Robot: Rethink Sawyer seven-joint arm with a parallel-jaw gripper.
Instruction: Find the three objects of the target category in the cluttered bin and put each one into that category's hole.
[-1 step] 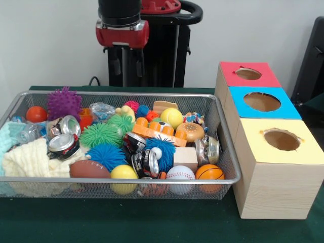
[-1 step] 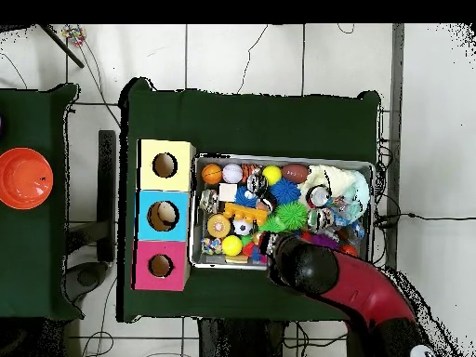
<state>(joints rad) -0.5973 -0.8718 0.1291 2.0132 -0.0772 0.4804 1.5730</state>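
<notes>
End effector (image 1: 130,63) hangs above the bin's (image 1: 223,147) far edge; I cannot tell its state. Toys fill the bin. Three boxes (image 1: 263,131) stand beside it.

The arm (image 1: 123,23) has a glossy black cylindrical segment above a red collar, with dark hardware beneath.

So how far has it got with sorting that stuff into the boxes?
Nothing looks done yet. The wire bin is full of balls, cans and toys, and no object shows in the red hole, blue hole or yellow hole. The arm hangs above the bin, holding nothing visible. All three picks seem left.
</notes>
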